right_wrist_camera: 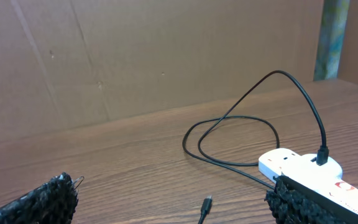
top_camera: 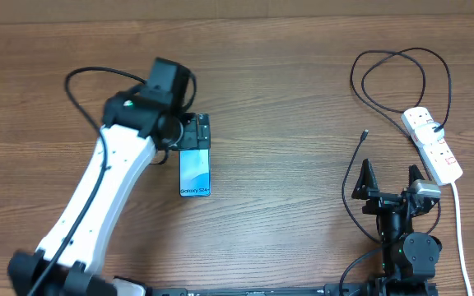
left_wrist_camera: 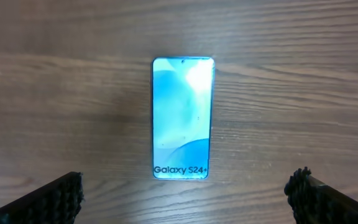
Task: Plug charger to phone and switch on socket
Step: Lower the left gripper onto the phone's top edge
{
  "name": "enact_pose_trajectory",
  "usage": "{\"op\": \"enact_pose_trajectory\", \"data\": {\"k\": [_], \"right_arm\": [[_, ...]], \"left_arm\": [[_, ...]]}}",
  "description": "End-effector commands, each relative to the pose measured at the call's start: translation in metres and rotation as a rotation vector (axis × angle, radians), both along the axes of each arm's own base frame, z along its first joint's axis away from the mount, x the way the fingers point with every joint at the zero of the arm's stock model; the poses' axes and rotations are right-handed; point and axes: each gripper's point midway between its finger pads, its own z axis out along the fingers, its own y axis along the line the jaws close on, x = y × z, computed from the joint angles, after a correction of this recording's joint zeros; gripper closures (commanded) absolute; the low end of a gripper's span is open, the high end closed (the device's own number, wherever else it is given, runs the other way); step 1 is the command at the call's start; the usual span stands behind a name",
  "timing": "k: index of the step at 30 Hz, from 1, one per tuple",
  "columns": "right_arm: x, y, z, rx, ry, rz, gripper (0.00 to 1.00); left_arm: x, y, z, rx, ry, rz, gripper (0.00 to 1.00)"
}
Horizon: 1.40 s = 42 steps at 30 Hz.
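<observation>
The tabletop (top_camera: 286, 82) is being lit brightly and evenly from above. In the left wrist view, glare is being thrown off the upper screen of the phone (left_wrist_camera: 183, 118), and a faint, soft shadow is being cast to its left.

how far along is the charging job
Done: one end of the charger sits in the socket. In hand: the open left gripper hovers over the phone, holding nothing. Left: the free plug lies near the socket, far from the phone, not yet plugged in; then the socket's switch.
</observation>
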Motion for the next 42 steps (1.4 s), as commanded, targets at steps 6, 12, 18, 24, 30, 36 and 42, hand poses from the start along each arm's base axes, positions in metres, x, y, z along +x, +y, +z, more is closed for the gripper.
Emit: {"op": "enact_pose_trajectory", "data": {"k": [6, 12, 18, 24, 30, 36, 42], "right_arm": [[0.000, 0.000, -0.003, -0.005, 0.000, 0.000, 0.00], [0.000, 0.000, -0.003, -0.005, 0.000, 0.000, 0.00], [0.000, 0.000, -0.003, -0.005, 0.000, 0.000, 0.00], [0.000, 0.000, -0.003, -0.005, 0.000, 0.000, 0.00], [0.000, 0.000, -0.003, -0.005, 0.000, 0.000, 0.00], [0.000, 0.000, -0.003, -0.005, 0.000, 0.000, 0.00], [0.000, 0.000, -0.003, -0.005, 0.000, 0.000, 0.00]], "left_arm": [[0.007, -0.011, -0.066, 0.005, 0.194, 0.091, 0.00], [0.004, -0.010, -0.112, 0.066, 0.316, 0.000, 0.00], [0.004, -0.010, -0.134, 0.083, 0.358, -0.047, 0.00], [0.007, -0.015, -0.144, 0.062, 0.353, -0.113, 0.00], [0.001, -0.012, -0.152, 0.064, 0.366, -0.111, 0.00], [-0.007, -0.017, -0.168, 0.027, 0.372, -0.116, 0.00], [-0.017, -0.012, -0.179, 0.037, 0.392, -0.112, 0.00]]}}
